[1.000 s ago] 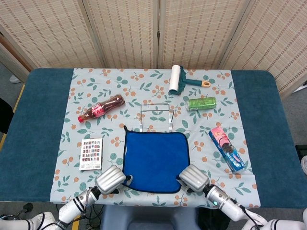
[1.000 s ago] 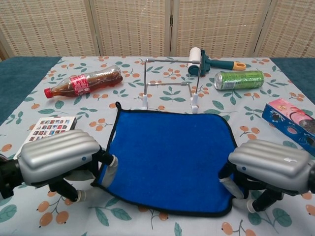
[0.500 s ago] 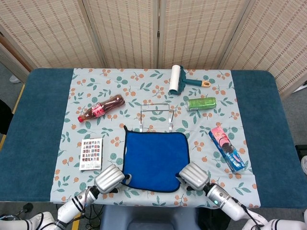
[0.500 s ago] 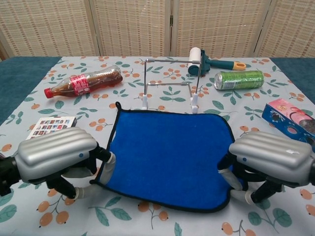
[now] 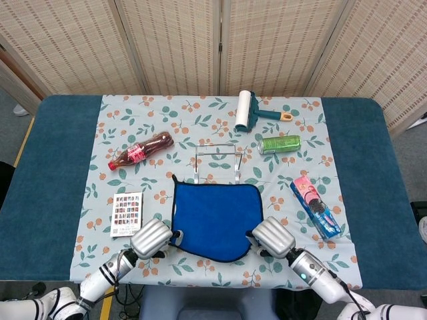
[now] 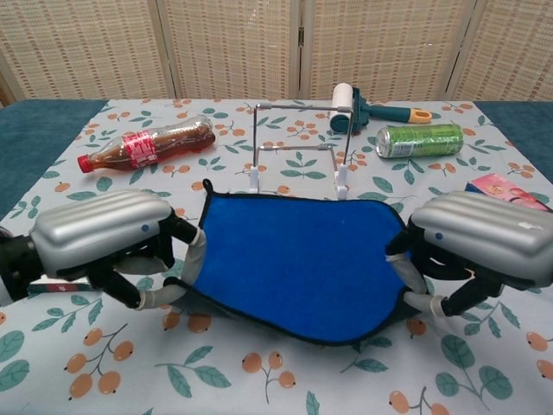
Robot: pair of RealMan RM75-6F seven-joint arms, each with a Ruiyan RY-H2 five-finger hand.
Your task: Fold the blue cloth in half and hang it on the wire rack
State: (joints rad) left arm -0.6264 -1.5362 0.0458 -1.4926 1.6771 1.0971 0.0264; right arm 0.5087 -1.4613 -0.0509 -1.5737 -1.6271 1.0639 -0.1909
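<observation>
Woven screens are standing behind the worktop (image 5: 40,167), which is wearing a flowered cover. The blue cloth (image 5: 215,212) is lying near my edge, its near hem raised off the cover while its far edge is resting just short of the wire rack (image 5: 217,162). My left hand (image 6: 104,242) is gripping the cloth's near left corner with its fingers (image 6: 177,290) curled under it, and my right hand (image 6: 479,242) is gripping the near right corner likewise. Farther out, a cola bottle (image 5: 141,151) is lying to the left, a green can (image 5: 280,143) and lint roller (image 5: 246,110) to the right.
</observation>
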